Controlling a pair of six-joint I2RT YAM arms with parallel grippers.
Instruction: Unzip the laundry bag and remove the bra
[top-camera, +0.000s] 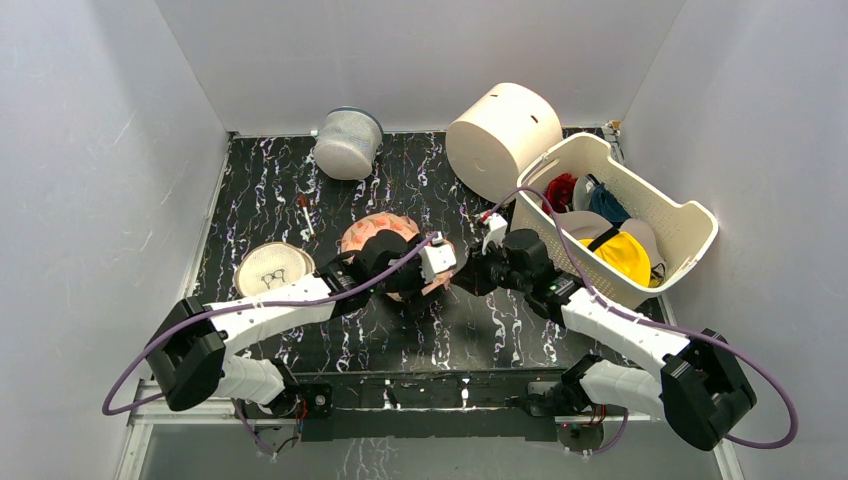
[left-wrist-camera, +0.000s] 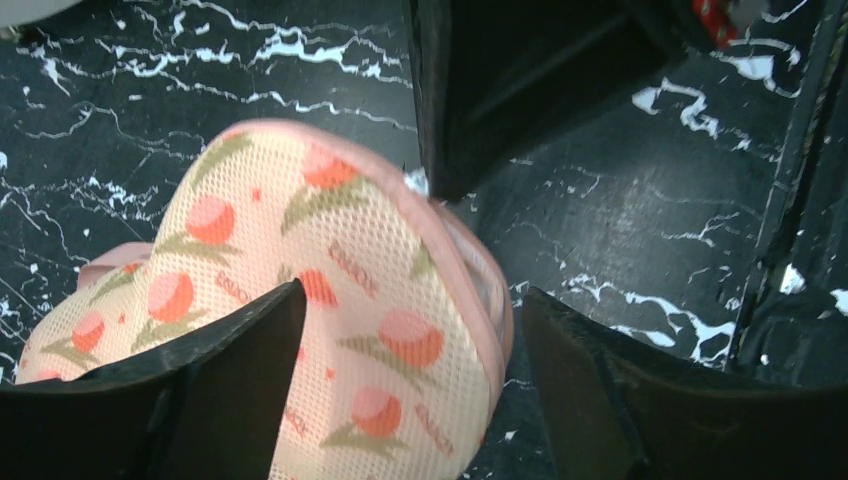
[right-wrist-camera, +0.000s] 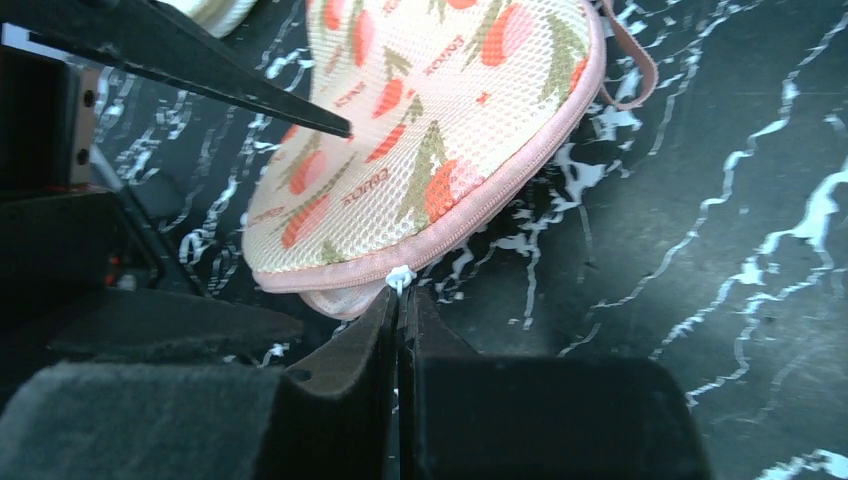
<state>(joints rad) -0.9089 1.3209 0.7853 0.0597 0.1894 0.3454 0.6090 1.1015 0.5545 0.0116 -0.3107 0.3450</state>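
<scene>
The laundry bag (top-camera: 375, 228), salmon mesh with red and green motifs and a pink zip edge, lies mid-table. My left gripper (top-camera: 440, 262) is open over its near end; in the left wrist view the bag (left-wrist-camera: 370, 300) sits between the spread fingers (left-wrist-camera: 235, 385), with a gap on the right side. My right gripper (right-wrist-camera: 402, 295) is shut on the white zipper pull (right-wrist-camera: 400, 276) at the bag's edge (right-wrist-camera: 440, 235). A little pale lining (right-wrist-camera: 335, 298) shows beneath the edge. The bra is hidden.
A white basket (top-camera: 690, 215) with yellow, red and teal garments stands at right. A cream cylinder (top-camera: 500, 135) and a mesh cylinder (top-camera: 348, 143) stand at the back. A beige disc (top-camera: 272, 268) lies at left, with a small red-tipped stick (top-camera: 303, 212) beyond it.
</scene>
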